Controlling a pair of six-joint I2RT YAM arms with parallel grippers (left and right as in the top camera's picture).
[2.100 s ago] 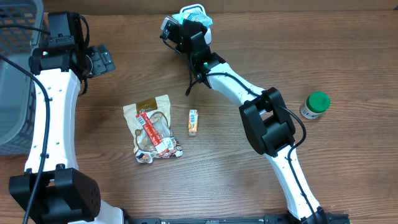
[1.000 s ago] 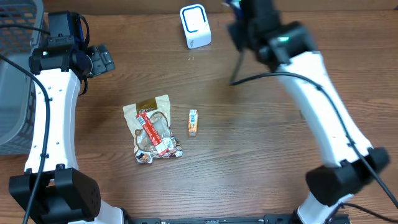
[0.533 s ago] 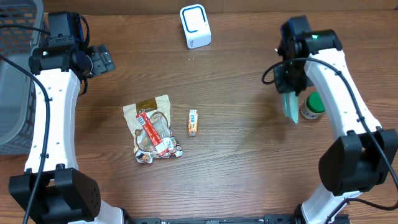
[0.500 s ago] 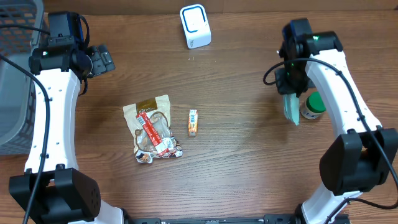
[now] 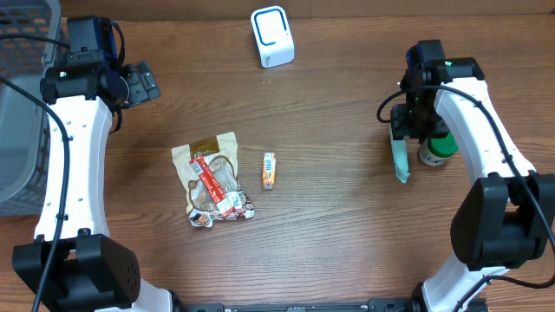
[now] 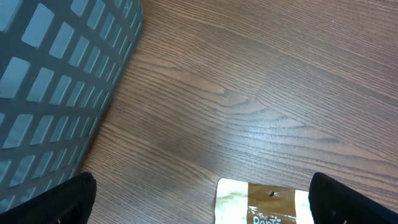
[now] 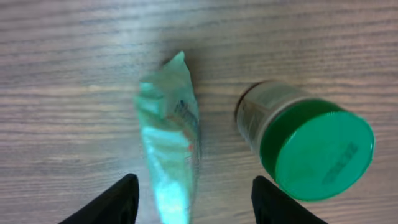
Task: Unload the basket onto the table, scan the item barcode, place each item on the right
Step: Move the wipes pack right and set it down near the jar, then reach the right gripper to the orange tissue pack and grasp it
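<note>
The white barcode scanner (image 5: 271, 36) stands at the table's far edge. A teal packet (image 5: 401, 159) lies on the wood at the right, next to a green-lidded jar (image 5: 438, 146). My right gripper (image 5: 408, 123) hovers just over the packet's far end. In the right wrist view the teal packet (image 7: 171, 144) sits between the spread fingers (image 7: 115, 202) without touching either, so the right gripper (image 7: 196, 205) is open. My left gripper (image 5: 143, 84) is open at the far left with nothing in it, above bare wood (image 6: 205, 202).
A grey mesh basket (image 5: 22, 104) fills the left edge, close to the left arm. A brown snack pouch (image 5: 212, 178) and a small orange packet (image 5: 270, 170) lie mid-table. The jar (image 7: 311, 146) stands right beside the right gripper's finger.
The right arm swung from the scanner to the right side with the teal packet, lowered it beside the jar and opened its jaws off it. The left arm stayed still.
</note>
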